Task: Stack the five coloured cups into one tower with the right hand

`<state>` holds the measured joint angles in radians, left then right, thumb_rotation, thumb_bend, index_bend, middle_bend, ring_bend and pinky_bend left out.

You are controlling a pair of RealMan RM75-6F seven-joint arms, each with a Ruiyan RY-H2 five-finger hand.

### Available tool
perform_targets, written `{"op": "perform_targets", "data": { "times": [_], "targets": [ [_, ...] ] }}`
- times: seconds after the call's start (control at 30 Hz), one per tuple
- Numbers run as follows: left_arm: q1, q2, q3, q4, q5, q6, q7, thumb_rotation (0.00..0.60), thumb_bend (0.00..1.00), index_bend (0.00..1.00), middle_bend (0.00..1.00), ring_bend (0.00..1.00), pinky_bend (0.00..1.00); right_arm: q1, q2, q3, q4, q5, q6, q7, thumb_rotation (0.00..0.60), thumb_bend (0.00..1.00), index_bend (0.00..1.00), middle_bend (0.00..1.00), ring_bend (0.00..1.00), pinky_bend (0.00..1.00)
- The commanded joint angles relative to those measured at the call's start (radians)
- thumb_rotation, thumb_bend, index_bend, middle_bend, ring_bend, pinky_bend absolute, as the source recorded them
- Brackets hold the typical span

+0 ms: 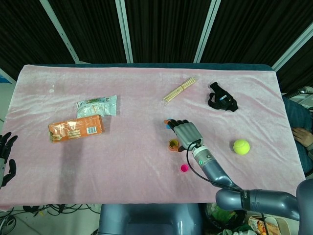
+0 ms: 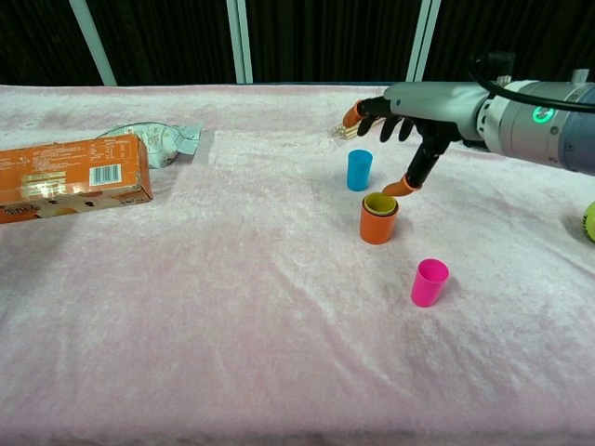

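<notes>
An orange cup (image 2: 377,223) (image 1: 173,145) stands mid-table with a yellow cup (image 2: 379,203) nested inside it, only its rim showing. A blue cup (image 2: 359,170) (image 1: 169,124) stands upright just behind and to the left. A pink cup (image 2: 429,282) (image 1: 184,168) stands nearer the front edge. My right hand (image 2: 402,119) (image 1: 187,132) hovers above and behind the orange stack, fingers spread and holding nothing; its thumb tip hangs just right of the yellow rim. My left hand (image 1: 6,157) rests open at the table's left edge, holding nothing.
An orange box (image 2: 67,178) and a clear snack packet (image 2: 158,139) lie at the left. A bundle of wooden sticks (image 1: 180,89) and a black strap (image 1: 222,102) lie at the back. A tennis ball (image 1: 241,146) sits to the right.
</notes>
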<state>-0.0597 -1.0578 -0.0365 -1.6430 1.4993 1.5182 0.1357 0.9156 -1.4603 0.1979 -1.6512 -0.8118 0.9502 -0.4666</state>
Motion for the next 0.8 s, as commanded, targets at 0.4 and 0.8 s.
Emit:
{"op": "perform_targets", "data": {
  "times": [0.4,0.8],
  "targets": [
    [0.001,0.000,-0.001,0.002,-0.007,-0.003,-0.002,0.600,0.71,0.07,0.02,0.00,0.01,0.072,-0.139,0.053,0.235,0.094,-0.072,0.022,0.600,0.17,0.22,0.22,0.20,0.21],
    [0.002,0.000,-0.004,0.000,-0.015,-0.003,0.004,0.600,0.71,0.07,0.02,0.00,0.01,0.104,-0.227,0.069,0.400,0.090,-0.117,0.055,0.600,0.19,0.26,0.25,0.20,0.21]
  ]
}}
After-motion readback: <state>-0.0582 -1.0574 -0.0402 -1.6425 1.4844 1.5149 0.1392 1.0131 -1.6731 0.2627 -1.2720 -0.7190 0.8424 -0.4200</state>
